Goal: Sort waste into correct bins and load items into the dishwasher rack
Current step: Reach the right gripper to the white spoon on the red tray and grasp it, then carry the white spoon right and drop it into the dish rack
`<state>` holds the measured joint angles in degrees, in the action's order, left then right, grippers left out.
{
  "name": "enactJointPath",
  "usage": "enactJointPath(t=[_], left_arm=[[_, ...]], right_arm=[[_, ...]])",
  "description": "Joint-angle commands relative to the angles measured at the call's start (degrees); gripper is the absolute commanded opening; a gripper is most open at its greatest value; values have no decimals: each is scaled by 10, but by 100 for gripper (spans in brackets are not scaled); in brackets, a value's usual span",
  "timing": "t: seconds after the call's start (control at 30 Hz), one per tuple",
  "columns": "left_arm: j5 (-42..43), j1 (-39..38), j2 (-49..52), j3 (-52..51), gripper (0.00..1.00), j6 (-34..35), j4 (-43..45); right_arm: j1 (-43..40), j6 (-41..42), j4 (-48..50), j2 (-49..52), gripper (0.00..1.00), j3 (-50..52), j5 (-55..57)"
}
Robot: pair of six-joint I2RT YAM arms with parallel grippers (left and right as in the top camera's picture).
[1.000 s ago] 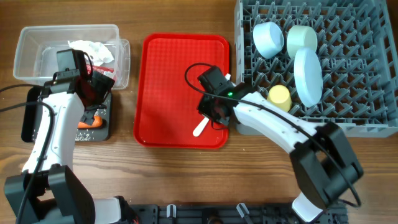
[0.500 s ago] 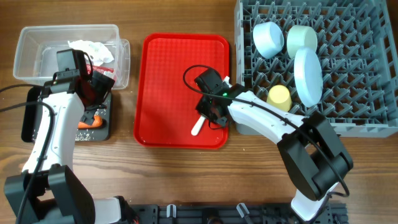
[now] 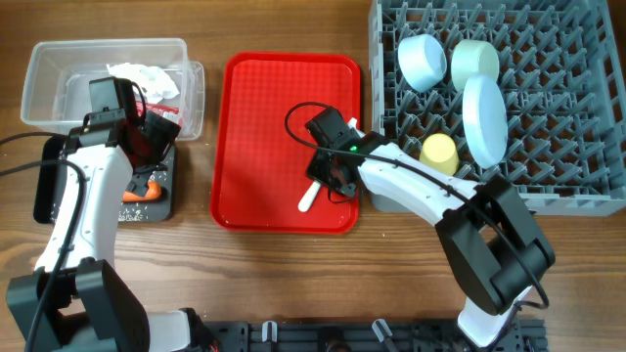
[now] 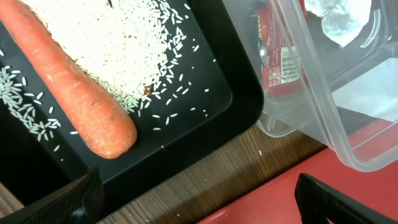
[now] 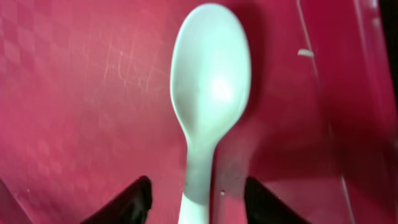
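The white plastic spoon (image 3: pixel 312 198) lies on the red tray (image 3: pixel 264 117); in the right wrist view the spoon (image 5: pixel 208 81) lies bowl away from me. My right gripper (image 5: pixel 198 202) is open, its fingers either side of the spoon's handle. My left gripper (image 4: pixel 193 199) is open and empty, over the black tray (image 4: pixel 211 81) near the clear tub (image 4: pixel 311 87). The black tray holds the carrot (image 4: pixel 68 81) and white rice (image 4: pixel 118 43). The tub holds the red wrapper (image 4: pixel 277 56) and white tissue (image 3: pixel 147 78). The grey rack (image 3: pixel 587 108) holds two bowls (image 3: pixel 423 59), the yellow cup (image 3: pixel 439 152) and the blue plate (image 3: pixel 484 119).
The red tray takes the middle of the wooden table. The rack's near-left corner (image 3: pixel 386 200) is close to my right arm. A single grain of rice (image 5: pixel 305 53) lies on the red tray near the spoon.
My right gripper has shifted slightly left and lower over the spoon's handle. The left arm has not moved.
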<state>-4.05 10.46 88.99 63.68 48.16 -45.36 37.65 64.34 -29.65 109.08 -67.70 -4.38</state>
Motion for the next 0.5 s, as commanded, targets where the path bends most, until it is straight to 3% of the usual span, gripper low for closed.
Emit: enactJointPath(t=[0.0, 0.2, 0.3, 0.33, 0.47], left_arm=[[-8, 3, 0, -1, 100, 5, 0], [-8, 3, 0, -1, 100, 5, 0], [-8, 3, 0, -1, 100, 5, 0], [-8, 3, 0, -1, 100, 5, -1], [-8, 3, 0, -1, 100, 5, 0]], right_arm=[[4, 3, 6, 14, 53, 0, 32], [4, 19, 70, 57, 38, 0, 30], [4, 18, 70, 58, 8, 0, 24], [4, 18, 70, 58, 4, 0, 19], [1, 7, 69, 58, 4, -3, 0]])
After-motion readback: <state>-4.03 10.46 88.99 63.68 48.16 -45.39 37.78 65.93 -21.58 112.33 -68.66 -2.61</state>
